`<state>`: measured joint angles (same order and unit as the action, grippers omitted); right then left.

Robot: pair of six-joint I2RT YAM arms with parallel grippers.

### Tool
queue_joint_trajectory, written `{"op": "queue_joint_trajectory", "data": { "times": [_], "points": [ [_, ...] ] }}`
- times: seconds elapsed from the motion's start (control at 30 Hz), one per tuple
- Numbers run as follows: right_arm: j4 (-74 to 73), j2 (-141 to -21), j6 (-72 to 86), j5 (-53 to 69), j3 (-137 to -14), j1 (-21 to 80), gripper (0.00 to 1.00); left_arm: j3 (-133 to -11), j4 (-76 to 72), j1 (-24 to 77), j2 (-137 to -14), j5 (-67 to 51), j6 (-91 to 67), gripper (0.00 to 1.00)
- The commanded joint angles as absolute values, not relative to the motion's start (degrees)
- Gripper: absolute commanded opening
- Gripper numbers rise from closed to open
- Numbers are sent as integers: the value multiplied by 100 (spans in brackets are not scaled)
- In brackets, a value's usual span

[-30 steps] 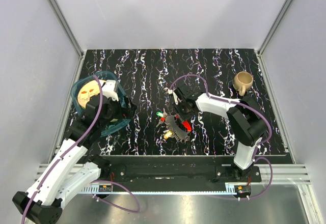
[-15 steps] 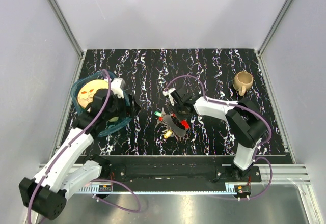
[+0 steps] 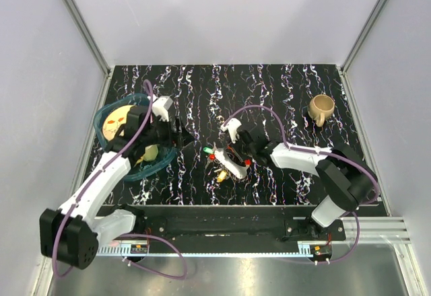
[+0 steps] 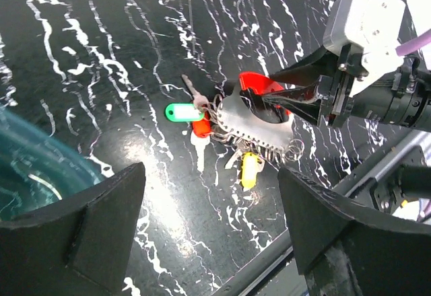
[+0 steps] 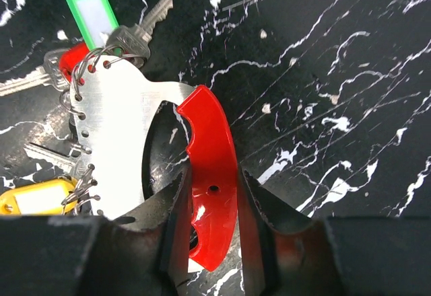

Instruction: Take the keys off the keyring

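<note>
The black marbled surface (image 3: 283, 87) carries everything. My right tool (image 5: 211, 202) is clenched on the keyring (image 5: 114, 121) by its red grip (image 5: 212, 168), holding it tilted up near the surface's middle. My left tool (image 3: 182, 133) hangs released nearby, probably ready to work the keys (image 4: 202, 118) fanned along the plate's perforated edge. The green-tagged key (image 5: 94, 7) and yellow-tagged key (image 5: 30, 198) show plainly. A red tag lies half buried, and the small wire loops blur together.

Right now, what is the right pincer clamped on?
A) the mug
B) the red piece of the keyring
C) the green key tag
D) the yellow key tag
B: the right wrist view shows the right pincer closed on both sides of the red piece of the keyring.
</note>
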<state>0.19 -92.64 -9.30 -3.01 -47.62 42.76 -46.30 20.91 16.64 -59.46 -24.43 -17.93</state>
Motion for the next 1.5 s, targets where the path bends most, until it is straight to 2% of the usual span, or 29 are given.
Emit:
{"op": "queue_joint_trajectory", "data": {
  "times": [0.0,0.27,0.4,0.63,0.77,0.83,0.9,1.03,1.1,1.13,1.2,1.23,1.43,1.47],
  "points": [
    [1089,-8825,-1274,-431,-4571,4386,23,-4676,1064,1652,-6433,-3261,-1459,81],
    [1985,-8332,-1415,-361,-4061,4482,22,-5185,695,1784,-8032,-4612,-941,73],
    [2101,-8279,-1459,-299,-3990,4500,22,-5658,650,1995,-8858,-5114,-765,66],
    [2215,-8121,-1477,-211,-3894,4553,21,-6170,809,2469,-9947,-5282,-466,64],
    [2285,-8068,-1416,-255,-3815,4553,21,-6363,1072,2522,-10361,-5195,-334,60],
    [2198,-8025,-1249,-403,-3867,4544,22,-6381,1151,2531,-10354,-5072,-264,58],
    [1996,-8042,-784,-465,-3981,4553,28,-6363,1169,2523,-10161,-4818,-237,58],
    [910,-8200,-194,-852,-4489,4553,35,-6197,881,2313,-9713,-4053,-604,58],
    [311,-8349,446,-931,-4823,4553,37,-6031,617,2137,-9328,-4043,-921,57],
    [-380,-8376,674,-775,-5138,4553,38,-5986,372,1970,-9169,-4034,-1236,57],
    [-781,-8359,1369,-520,-5299,4553,41,-5889,194,1811,-8739,-3868,-1467,57],
    [-913,-8324,1597,-249,-5274,4553,46,-5880,167,1697,-8597,-3606,-1581,57],
    [-1467,-8209,3233,-18,-5213,4492,56,-5828,545,1547,-7474,-2121,-1748,61],
    [-1476,-8192,3609,156,-5160,4448,60,-5792,562,1529,-7340,-2005,-1784,62]
  ]
}}
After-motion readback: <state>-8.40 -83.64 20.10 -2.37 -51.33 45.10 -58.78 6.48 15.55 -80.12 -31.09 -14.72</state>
